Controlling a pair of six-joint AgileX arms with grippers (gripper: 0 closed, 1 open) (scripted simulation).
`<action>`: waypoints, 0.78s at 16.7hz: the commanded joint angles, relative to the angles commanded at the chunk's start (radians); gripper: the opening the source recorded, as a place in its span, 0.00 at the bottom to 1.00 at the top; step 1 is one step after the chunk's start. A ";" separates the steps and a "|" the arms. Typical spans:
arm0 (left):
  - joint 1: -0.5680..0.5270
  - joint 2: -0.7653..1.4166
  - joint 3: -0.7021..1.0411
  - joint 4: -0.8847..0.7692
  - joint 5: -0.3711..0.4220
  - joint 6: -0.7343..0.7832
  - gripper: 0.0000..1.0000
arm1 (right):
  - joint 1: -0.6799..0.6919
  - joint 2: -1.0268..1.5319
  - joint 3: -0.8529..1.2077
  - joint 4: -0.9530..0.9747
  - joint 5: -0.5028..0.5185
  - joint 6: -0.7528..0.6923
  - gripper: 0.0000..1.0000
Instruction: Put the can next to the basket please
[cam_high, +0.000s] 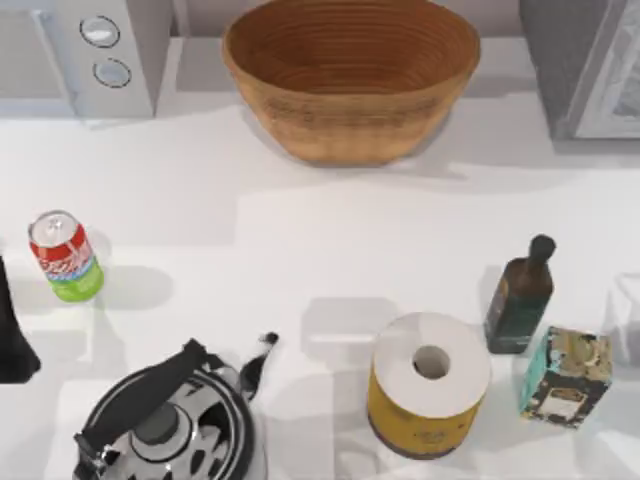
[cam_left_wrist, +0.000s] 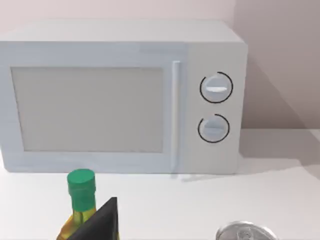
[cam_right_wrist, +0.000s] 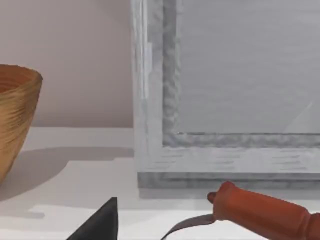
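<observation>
- The can (cam_high: 65, 256) stands upright at the table's left, well apart from the far basket (cam_high: 350, 80), so untouched.
- I can't tell either gripper's finger state.

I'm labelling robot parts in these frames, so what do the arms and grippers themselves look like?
Little of them shows. The left arm appears at the top view's left edge as a plain black, tapering shape with no cables or markings visible. In each wrist view, a matte black wedge with a sharp corner rises from the lower edge: part of the left gripper and of the right gripper. Both look flat-sided and unmarked.
</observation>
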 joint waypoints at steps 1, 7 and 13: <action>0.000 0.000 0.000 0.000 0.000 0.000 1.00 | 0.000 0.000 0.000 0.000 0.000 0.000 1.00; -0.009 0.158 0.151 -0.124 0.000 0.073 1.00 | 0.000 0.000 0.000 0.000 0.000 0.000 1.00; -0.033 0.668 0.577 -0.451 0.000 0.266 1.00 | 0.000 0.000 0.000 0.000 0.000 0.000 1.00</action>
